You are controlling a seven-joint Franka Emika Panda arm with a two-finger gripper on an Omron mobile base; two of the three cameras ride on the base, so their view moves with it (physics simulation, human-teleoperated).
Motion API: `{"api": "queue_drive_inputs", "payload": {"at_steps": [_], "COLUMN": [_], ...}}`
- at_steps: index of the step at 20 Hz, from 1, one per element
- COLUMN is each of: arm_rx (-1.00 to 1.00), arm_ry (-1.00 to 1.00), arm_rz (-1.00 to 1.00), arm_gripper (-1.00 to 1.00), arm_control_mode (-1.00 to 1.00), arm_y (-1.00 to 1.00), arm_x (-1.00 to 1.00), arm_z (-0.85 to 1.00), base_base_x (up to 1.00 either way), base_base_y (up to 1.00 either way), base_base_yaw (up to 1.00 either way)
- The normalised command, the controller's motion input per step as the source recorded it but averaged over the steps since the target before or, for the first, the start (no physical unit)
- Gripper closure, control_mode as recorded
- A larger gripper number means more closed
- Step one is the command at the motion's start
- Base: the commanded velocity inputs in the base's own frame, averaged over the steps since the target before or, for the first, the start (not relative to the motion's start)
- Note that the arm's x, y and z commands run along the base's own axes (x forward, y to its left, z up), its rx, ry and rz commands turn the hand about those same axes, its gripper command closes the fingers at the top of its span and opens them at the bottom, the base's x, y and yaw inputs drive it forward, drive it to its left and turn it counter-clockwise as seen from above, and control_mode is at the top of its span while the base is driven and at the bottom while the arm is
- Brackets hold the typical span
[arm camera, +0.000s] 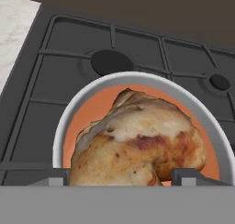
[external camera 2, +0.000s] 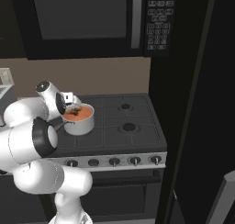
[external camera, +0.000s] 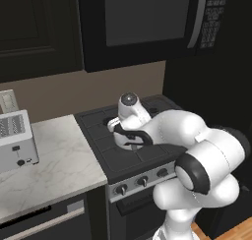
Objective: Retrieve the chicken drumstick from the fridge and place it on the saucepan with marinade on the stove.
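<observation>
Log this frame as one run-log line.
phase: placing | gripper: open, chicken drumstick let go | drumstick at saucepan with marinade, touching marinade: cannot be told | pan on stove, front-left burner | release: done

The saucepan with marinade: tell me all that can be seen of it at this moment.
The saucepan with marinade is a small round pot of shiny steel, upright on the stove at its front left burner, with a thin dark handle pointing toward the arm. Orange-red liquid fills it. The chicken drumstick, golden-brown, is below the open fingertips of the gripper; whether it touches the marinade cannot be told.
</observation>
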Motion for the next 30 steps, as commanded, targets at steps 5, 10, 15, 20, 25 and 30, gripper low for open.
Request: {"api": "queue_drive_inputs", "payload": {"at_steps": [5, 10, 15, 20, 25, 30], "arm_rx": [0.00, 0.00, 0.00, 0.00, 0.00, 0.00], "arm_ry": [0.00, 0.00, 0.00, 0.00, 0.00, 0.00], "arm_rz": [0.00, 0.00, 0.01, 0.00, 0.00, 0.00], "arm_gripper": [1.00, 1.00, 1.00, 1.00, 1.00, 1.00], "arm_control_mode": [-1.00, -1.00, -1.00, -1.00, -1.00, -1.00], "arm_y": [-0.20, -0.05, 0.00, 0.00, 0.00, 0.00], "arm_x": [0.38, 0.17, -0.01, -0.01, 0.00, 0.00], "arm_z": [0.00, -0.04, -0.18, -0.08, -0.01, 0.00], "base_base_x": [0.00, 0.00, 0.00, 0.00, 0.00, 0.00], "base_base_y": [0.00, 0.00, 0.00, 0.00, 0.00, 0.00], "base_base_yaw": [0.00, 0.00, 0.00, 0.00, 0.00, 0.00]}}
